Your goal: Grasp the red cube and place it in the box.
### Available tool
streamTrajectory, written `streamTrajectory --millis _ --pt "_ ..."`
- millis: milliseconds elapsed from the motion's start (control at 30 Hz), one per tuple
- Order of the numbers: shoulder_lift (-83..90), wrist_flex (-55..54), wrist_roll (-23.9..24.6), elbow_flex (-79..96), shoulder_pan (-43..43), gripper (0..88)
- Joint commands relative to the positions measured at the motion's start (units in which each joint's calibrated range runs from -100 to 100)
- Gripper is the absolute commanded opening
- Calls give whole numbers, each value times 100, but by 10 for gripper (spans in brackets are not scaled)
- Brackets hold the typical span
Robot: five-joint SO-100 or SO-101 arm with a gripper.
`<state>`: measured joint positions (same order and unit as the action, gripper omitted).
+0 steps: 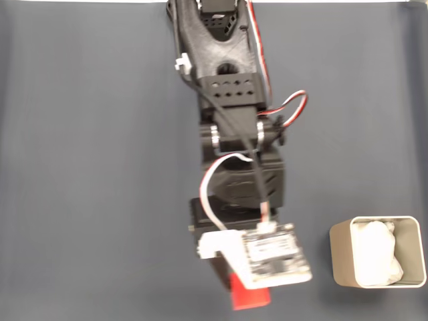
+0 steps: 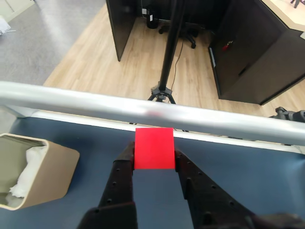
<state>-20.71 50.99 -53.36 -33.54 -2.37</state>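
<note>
While the black two-finger gripper (image 2: 153,157) pinches the small bright red plain-faced cube (image 2: 153,148) between its fingertips, the grasp looks done and the placing is left. In the fixed view the cube (image 1: 249,295) sits under the wrist near the lower edge, well apart from the beige-grey square box (image 1: 341,254) with white wadded lining to its right. Bare dark blue table (image 1: 87,200) lies between them; the table's silver rail (image 2: 71,98) runs just beyond the cube.

No legible text, label, brand, number or sign appears in either view. The circuit board (image 1: 273,253) on the arm in the fixed view carries markings too blurred to read.
</note>
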Motion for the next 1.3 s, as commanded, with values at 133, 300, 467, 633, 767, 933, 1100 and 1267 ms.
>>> streamTrajectory --millis 133,300,467,633,767,933,1100,1267 --pt "702 15 24 115 -572 0" --pt "771 32 20 161 -949 0" --pt "797 64 -5 161 -1297 0" --pt "737 32 -24 161 -1559 0" --pt "685 7 -20 161 -1765 0" --pt "581 -67 -29 125 -1979 0" --pt "355 -124 -34 -85 -2064 0" --pt "165 -214 -68 -186 -2078 0"
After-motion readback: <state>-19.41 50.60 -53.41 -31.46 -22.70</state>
